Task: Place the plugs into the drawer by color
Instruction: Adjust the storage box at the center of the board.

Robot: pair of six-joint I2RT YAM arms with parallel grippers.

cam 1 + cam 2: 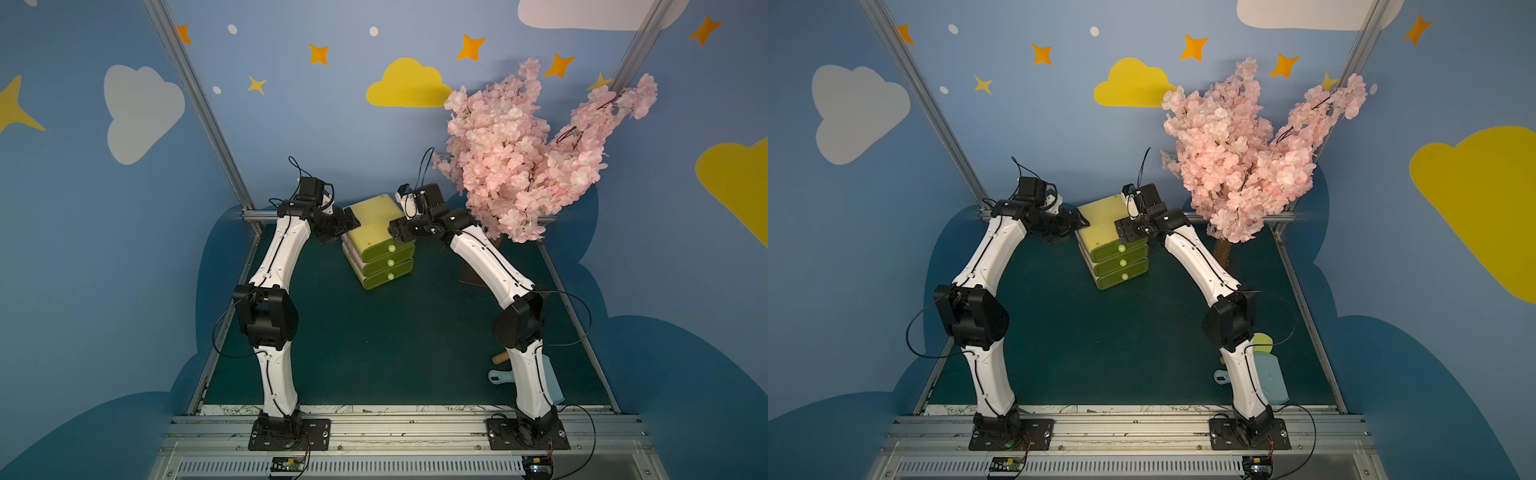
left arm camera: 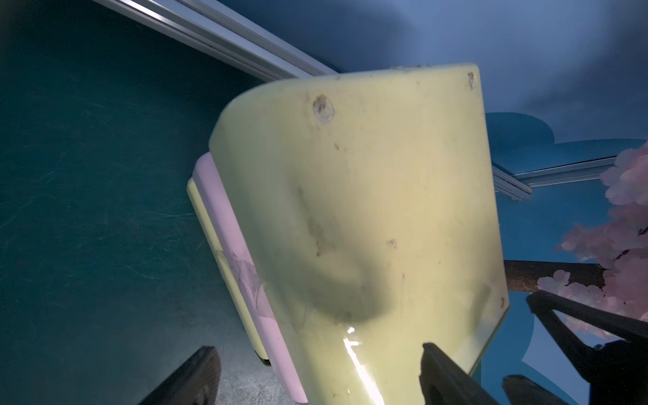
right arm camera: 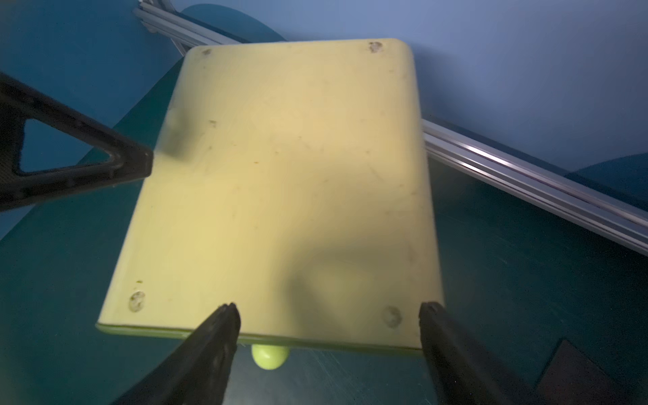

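Observation:
The drawer is a yellow-green chest at the back middle of the dark green table. Its three fronts are shut, each with a pale round knob. My left gripper hovers open at the chest's left top edge, one finger over the table, one over the lid. My right gripper hangs open over the lid's front right corner, above the top knob. Nothing lies between either pair of fingers. The plugs are out of view.
A pink blossom tree stands at the back right, close behind my right arm. A light blue dustpan and a wooden handle lie by the right arm's base. An aluminium rail runs along the table's back edge.

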